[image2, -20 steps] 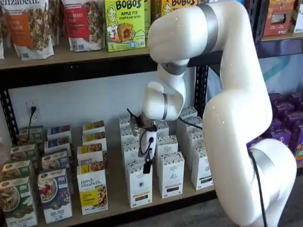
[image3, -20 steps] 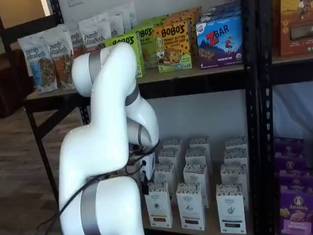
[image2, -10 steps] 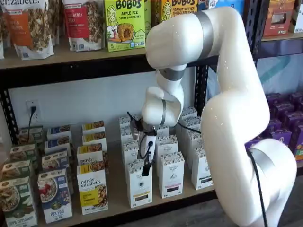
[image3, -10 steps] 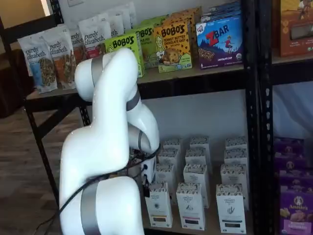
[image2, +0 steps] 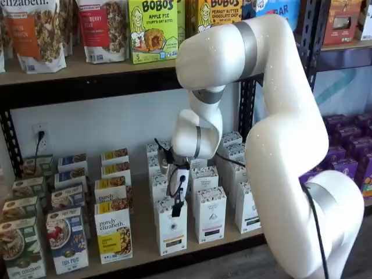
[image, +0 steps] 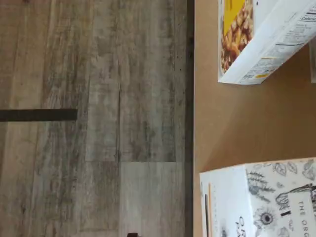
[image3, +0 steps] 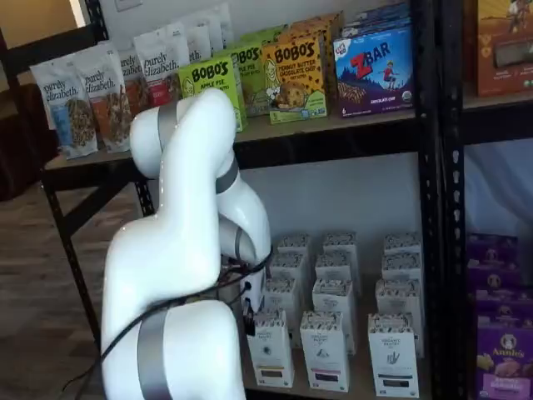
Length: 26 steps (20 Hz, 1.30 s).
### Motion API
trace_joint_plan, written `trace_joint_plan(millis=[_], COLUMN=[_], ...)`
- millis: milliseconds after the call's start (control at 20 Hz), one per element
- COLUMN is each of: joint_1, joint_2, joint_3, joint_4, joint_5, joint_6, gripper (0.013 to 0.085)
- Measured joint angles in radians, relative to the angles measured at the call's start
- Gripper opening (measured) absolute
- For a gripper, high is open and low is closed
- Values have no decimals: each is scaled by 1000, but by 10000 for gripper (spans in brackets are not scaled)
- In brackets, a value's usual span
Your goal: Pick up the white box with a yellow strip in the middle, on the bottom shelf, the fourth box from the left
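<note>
White arm leaning further left than a second ago, elbow swung across the upper shelf edge. Fingers [image2: 176,204] carried with it: drifted left and a little down, now hanging just over the speckled top of the white box [image2: 171,228]. Seen side-on in a shelf view, so no gap plainly on show; spread as wide as they go, with nothing between them. No contact with the carton yet, as far as can be told.

Standing upright at the front of its column on the bottom shelf [image2: 142,235], untouched, yellow-olive strip low on the front face. Flanked by the purely elizabeth box [image2: 113,233] on one side and a like white carton with a darker strip [image2: 210,215] on the other, both near but apart from it.

From the wrist view: top corner of the white box [image: 256,202] closing in, bare board of the bottom shelf [image: 237,123] beside it, purely elizabeth box [image: 256,34] across that gap, wooden floor [image: 98,123] beyond the shelf lip.

Judged as the tail of the approach: lined up over the right column, descent barely begun. Next, probably, straight down to straddle the top, then close. Main risk: clipping the neighbouring carton, or tipping this tall narrow one forward off the lip.
</note>
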Motion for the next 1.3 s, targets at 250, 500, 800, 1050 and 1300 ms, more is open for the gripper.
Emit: trace_joint_plan(millis=[250, 500, 800, 1050, 1300], joint_1=[-2, -5, -12, -26, -42], joint_2=[30, 68, 109, 133, 151], joint_3=[-41, -87, -136, -164, -186], joint_4=[-25, -57, -79, -116, -144], joint_5=[2, -1, -3, -3, 5], joint_6=[23, 50, 65, 84, 95], gripper=[850, 850, 850, 850, 850])
